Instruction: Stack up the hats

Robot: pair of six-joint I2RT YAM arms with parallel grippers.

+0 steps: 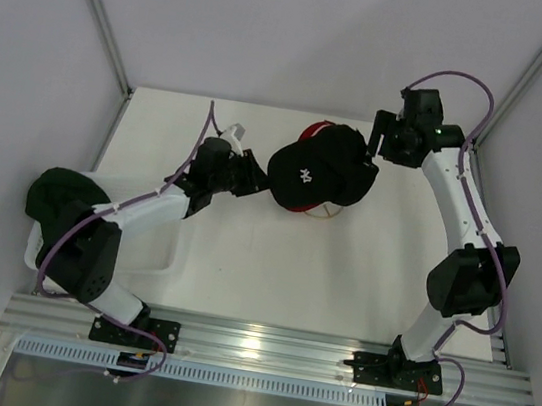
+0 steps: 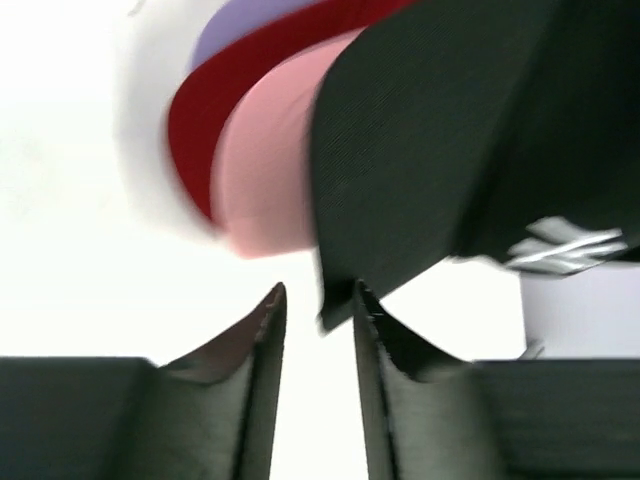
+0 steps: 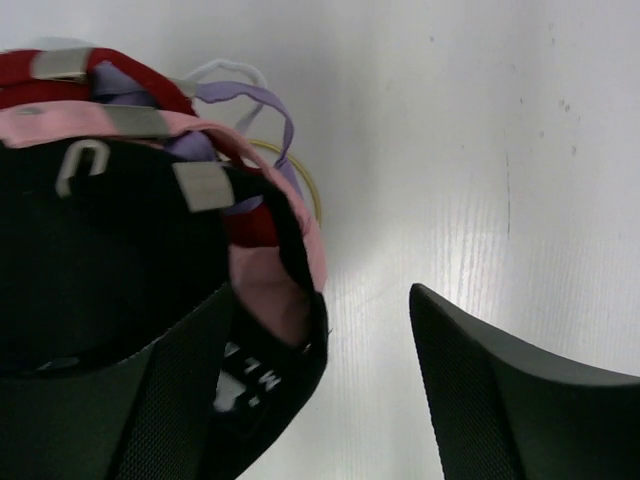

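A stack of hats stands mid-table, the black hat point(image 1: 320, 175) with its white logo on top. In the left wrist view the brims fan out: lavender point(image 2: 240, 25), red point(image 2: 210, 110), pink point(image 2: 265, 170), black point(image 2: 430, 130). My left gripper point(image 2: 319, 290) is at the brim side, open a little, with the black brim's corner just inside its tips. At the rear of the stack, my right gripper point(image 3: 322, 292) is wide open beside the black hat's point(image 3: 90, 270) back edge. A dark green hat point(image 1: 58, 195) lies at the far left, partly behind my left arm.
The white tray point(image 1: 158, 253) sits at the left under my left arm. A thin gold wire stand point(image 1: 325, 214) shows under the stack. White walls close in the table at the back and sides.
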